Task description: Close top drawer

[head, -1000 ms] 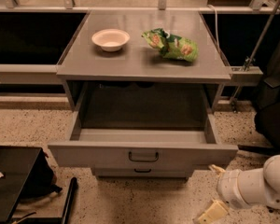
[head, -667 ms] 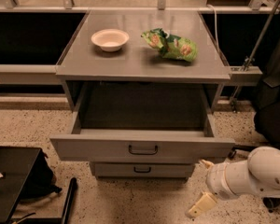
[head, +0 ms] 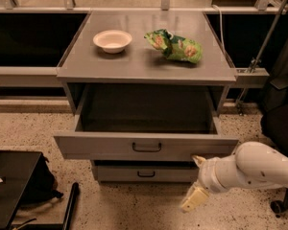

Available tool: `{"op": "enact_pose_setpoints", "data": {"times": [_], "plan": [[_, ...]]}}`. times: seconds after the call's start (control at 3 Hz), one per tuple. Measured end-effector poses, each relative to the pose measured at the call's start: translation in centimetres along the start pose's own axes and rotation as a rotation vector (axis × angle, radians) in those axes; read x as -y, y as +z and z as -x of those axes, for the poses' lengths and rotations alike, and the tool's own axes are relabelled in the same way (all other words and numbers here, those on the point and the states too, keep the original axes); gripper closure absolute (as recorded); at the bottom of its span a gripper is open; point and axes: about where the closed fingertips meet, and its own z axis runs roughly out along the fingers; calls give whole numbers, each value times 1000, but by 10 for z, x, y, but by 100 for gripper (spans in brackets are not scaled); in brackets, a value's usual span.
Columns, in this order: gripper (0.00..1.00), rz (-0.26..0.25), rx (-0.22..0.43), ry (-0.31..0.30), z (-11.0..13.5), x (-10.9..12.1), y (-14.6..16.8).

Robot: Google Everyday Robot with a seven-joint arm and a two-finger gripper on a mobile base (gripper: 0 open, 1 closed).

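Observation:
The top drawer [head: 101,146] of the grey metal cabinet stands pulled far out, its inside bare. Its flat grey front carries a small dark bar handle [head: 146,147] at the middle. My gripper [head: 194,182] is on the end of the white arm at the lower right, just in front of the right part of the drawer front. It is open and empty. The upper fingertip [head: 198,160] is at the drawer front's lower edge; I cannot tell whether it touches. The lower finger [head: 192,199] points down toward the floor.
A lower drawer [head: 134,173] sits shut beneath. On the cabinet top [head: 139,66] are a white bowl [head: 112,40] and a green snack bag [head: 175,45]. A black case [head: 12,188] lies on the speckled floor at the lower left. A dark chair [head: 281,123] stands at the right.
My arm has moved left and up from the lower right corner, bringing the gripper close to the right part of the top drawer's front. The drawer is still pulled out.

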Motion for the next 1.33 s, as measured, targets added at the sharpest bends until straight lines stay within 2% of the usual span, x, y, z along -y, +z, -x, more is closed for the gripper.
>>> {"op": "enact_pose_setpoints", "data": {"times": [0.33, 1.0, 1.33], "plan": [[0, -23, 4, -60, 31, 12, 18], [0, -44, 22, -64, 32, 19, 10], [0, -115, 48, -117, 56, 54, -21]]}}
